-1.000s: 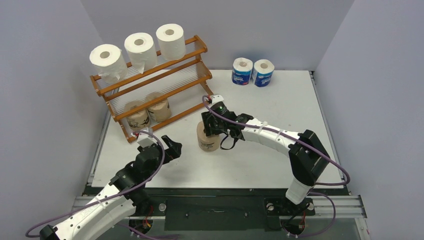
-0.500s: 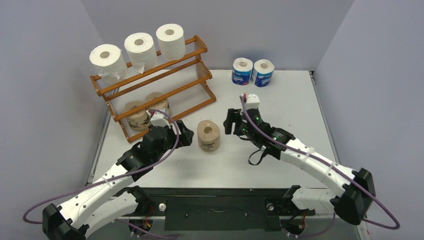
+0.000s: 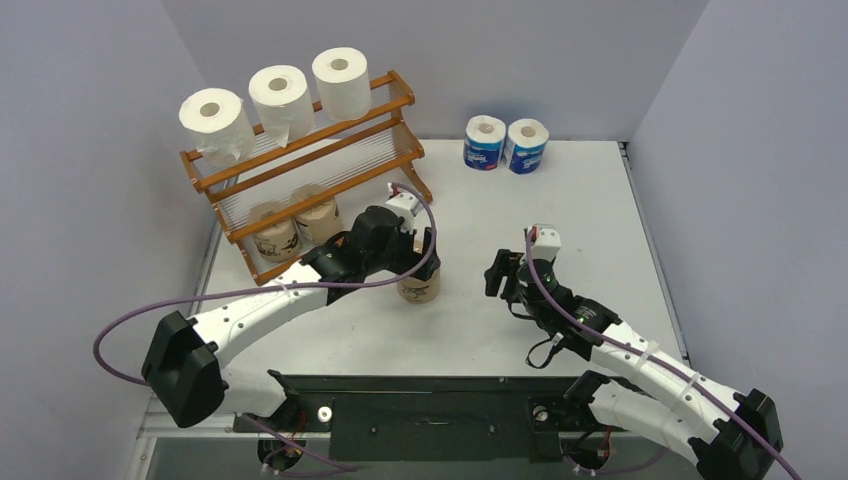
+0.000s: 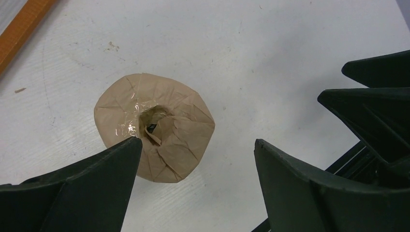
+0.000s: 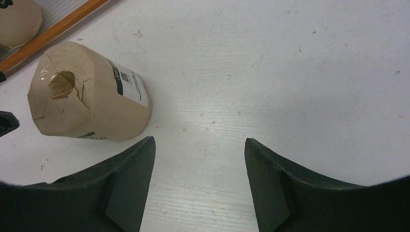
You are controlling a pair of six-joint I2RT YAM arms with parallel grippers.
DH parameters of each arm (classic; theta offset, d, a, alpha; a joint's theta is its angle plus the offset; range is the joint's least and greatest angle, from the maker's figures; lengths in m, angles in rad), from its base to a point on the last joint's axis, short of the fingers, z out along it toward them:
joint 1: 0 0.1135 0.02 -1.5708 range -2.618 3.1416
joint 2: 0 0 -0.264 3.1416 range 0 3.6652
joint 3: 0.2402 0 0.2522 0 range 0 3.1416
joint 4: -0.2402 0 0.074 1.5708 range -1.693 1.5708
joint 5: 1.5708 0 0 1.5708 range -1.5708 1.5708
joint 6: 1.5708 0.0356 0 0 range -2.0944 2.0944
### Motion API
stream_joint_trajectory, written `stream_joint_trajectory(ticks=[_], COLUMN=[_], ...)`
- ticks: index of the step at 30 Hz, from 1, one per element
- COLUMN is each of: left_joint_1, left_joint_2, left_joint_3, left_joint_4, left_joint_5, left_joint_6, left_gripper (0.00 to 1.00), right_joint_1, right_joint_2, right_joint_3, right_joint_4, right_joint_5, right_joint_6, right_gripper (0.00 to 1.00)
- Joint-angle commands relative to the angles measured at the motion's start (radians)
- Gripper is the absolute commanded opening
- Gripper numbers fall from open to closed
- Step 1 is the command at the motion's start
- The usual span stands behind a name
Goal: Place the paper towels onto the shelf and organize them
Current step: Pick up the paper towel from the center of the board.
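Note:
A brown-wrapped paper towel roll (image 3: 421, 288) stands upright on the white table. My left gripper (image 3: 410, 262) hovers right above it, open. In the left wrist view the roll (image 4: 154, 126) lies nearer the left finger (image 4: 96, 183), and the gap of the gripper (image 4: 198, 142) shows part of the roll and bare table. My right gripper (image 3: 500, 276) is open and empty, to the right of the roll (image 5: 87, 99) and apart from it. The shelf (image 3: 400, 100) holds three white rolls (image 3: 280, 92) on its top tier and two brown rolls (image 3: 295, 225) on the bottom tier. Two blue-and-white rolls (image 3: 505, 144) stand at the back.
The shelf's lower front rail (image 5: 53, 31) runs close behind the loose roll. Grey walls close in the table (image 3: 560, 220) at the back and on both sides. A black frame (image 3: 430, 400) edges the near side.
My right gripper let go of the brown roll and drew back to the right and nearer the front edge. My left arm swung right, over the roll, its jaws a little narrower.

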Motion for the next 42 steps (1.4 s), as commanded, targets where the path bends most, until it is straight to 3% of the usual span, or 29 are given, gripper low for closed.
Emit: stream_joint_trajectory(ticks=[1,17,28,42], left_joint_1=[-0.007,-0.061,-0.068,-0.081], left_joint_2=[0.054,0.269,0.337,0.372], left_joint_3=[0.091,0.240,0.246,0.266], left_joint_4=[-0.057,-0.159,-0.151,-0.172], left_joint_5=[0.021,-0.034,-0.067,-0.092], left_joint_6=[0.078,0.123,0.120,0.134], left_gripper=[0.84,0.73,0.68,0.44], right_joint_1=[-0.008,-0.009,-0.020,-0.033], right_joint_2=[-0.025,-0.101,-0.131,-0.136], right_joint_3=[-0.019,-0.111,-0.124,-0.131], right_joint_4=[0.055,0.117,0.099,0.095], right_joint_5=[0.029,0.010,0.009,0.010], right_joint_6=[0.012,-0.005,-0.021,-0.028], right_gripper=[0.63,0.63,0.63,0.62])
